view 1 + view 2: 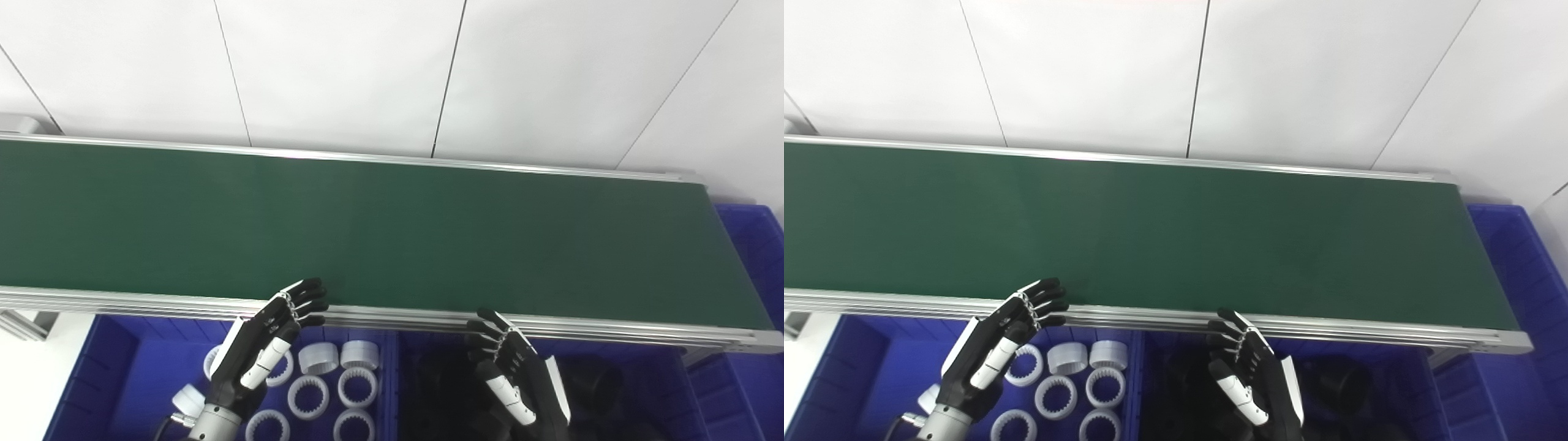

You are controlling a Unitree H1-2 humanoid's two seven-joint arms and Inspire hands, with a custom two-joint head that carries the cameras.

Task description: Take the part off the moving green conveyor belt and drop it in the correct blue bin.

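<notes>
Left eye view: our left hand [263, 349] and right hand [517, 373] hang spread and empty over blue bins [110, 373] | right eye view: we see no part on the conveyor belt [1151, 233]; white rings [1072, 373] lie in the left bin.

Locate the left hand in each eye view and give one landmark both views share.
Left eye view: left hand, lower left of centre, fingertips over the near rail of the conveyor belt, above the white ring parts.
Right eye view: same hand, further left.
Shared landmark: the divider between the two blue bins, right of the rings.
</notes>
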